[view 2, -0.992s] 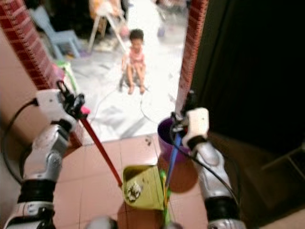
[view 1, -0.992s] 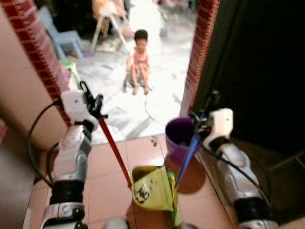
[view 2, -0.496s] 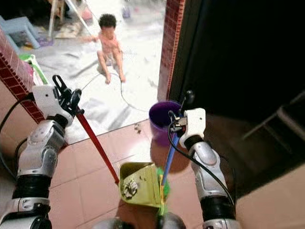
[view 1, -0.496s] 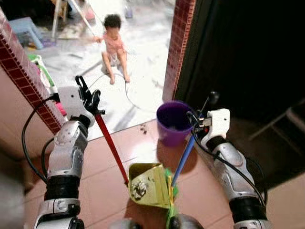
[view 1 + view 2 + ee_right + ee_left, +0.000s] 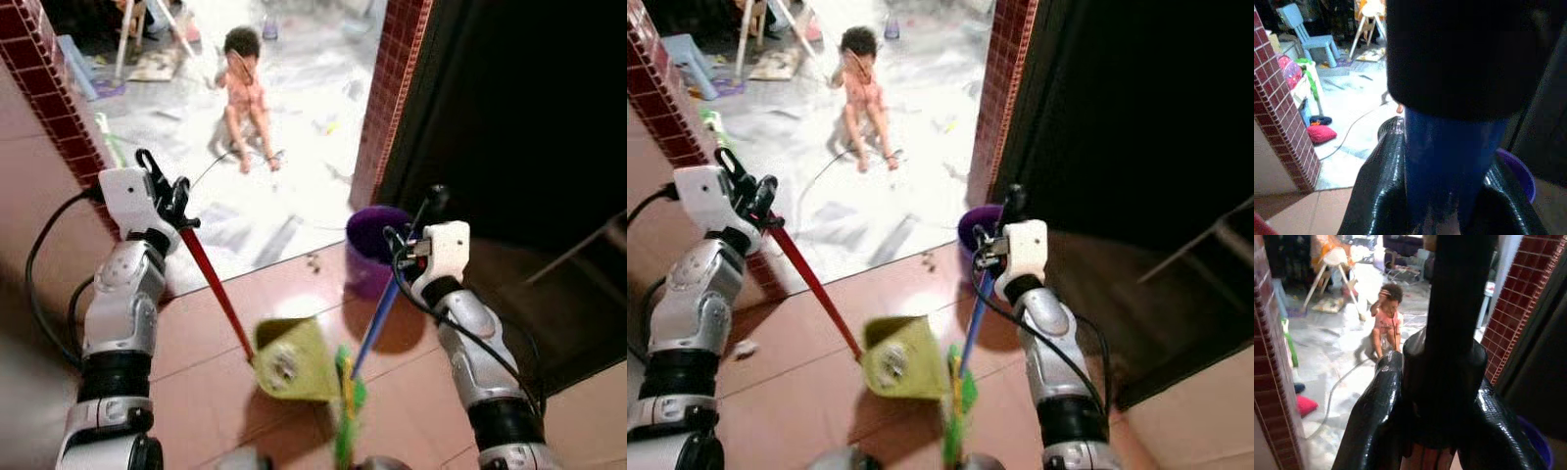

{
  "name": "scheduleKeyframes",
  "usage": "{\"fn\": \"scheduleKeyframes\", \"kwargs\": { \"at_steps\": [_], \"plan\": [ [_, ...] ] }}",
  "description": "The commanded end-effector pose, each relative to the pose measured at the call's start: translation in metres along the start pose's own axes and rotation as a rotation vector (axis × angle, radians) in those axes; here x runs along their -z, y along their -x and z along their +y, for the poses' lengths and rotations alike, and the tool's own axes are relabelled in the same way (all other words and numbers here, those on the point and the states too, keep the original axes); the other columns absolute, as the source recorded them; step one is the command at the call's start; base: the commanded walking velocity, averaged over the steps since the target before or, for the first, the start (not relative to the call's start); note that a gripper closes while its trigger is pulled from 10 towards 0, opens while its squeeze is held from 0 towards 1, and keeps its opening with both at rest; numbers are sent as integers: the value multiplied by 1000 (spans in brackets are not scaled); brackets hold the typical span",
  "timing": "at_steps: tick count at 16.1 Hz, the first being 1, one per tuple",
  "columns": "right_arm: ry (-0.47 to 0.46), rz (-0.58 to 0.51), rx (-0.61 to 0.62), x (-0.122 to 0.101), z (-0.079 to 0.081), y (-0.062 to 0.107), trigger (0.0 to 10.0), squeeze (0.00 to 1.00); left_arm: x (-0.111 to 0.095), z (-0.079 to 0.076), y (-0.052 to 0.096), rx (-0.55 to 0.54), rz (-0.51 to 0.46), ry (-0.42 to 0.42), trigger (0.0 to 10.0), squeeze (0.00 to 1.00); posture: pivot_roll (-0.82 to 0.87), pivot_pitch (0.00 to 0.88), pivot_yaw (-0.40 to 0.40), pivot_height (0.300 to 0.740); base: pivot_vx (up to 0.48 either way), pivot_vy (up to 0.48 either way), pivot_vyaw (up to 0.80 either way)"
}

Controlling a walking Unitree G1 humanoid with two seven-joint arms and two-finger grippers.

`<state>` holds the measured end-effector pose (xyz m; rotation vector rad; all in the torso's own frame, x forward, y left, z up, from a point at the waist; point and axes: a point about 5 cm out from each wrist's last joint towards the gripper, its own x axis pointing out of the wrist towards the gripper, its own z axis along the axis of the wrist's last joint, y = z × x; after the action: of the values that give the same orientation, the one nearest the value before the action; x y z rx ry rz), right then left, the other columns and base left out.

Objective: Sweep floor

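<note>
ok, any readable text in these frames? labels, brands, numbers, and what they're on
None readable.
Green dustpan: blurred, no legible marking.
Red dustpan handle in the left gripper and blue broom handle in the right gripper: plain, no print.
Purple bucket: no label seen.
White wrist housings: no lettering made out.
Items in the room beyond the doorway: too small and blurred to tell.
</note>
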<state>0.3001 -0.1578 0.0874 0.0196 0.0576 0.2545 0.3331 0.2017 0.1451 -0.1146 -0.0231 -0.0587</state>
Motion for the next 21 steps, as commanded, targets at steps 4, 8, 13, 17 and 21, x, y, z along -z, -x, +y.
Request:
{"fn": "scheduleKeyframes", "kwargs": {
  "at_steps": [4, 8, 13, 17, 21],
  "plan": [
    [26, -33, 38, -6, -7, -3, 10000, 0, -16, -9, -11, 113, -84, -24, 10000, 0, -68, 0, 5, 740, 0, 0, 0],
    [32, -34, 51, -3, -8, -1, 10000, 0, -16, 8, -5, -9, -126, 75, 10000, 0, -78, 0, 11, 740, 0, 0, 0],
    [56, -39, 95, -2, -18, 4, 10000, 0, -20, 19, 2, -54, -156, 86, 10000, 0, -78, 0, 10, 740, 0, 0, 0],
    [66, -56, 124, -4, -19, 3, 10000, 0, -18, 15, 2, -33, -151, 82, 10000, 0, -84, 0, 27, 740, 0, 0, -400],
    [65, -65, 125, -4, -17, 3, 10000, 0, -15, 13, 1, -50, -150, 45, 10000, 0, -86, 0, 37, 740, 0, 0, -800]
  ]
}}
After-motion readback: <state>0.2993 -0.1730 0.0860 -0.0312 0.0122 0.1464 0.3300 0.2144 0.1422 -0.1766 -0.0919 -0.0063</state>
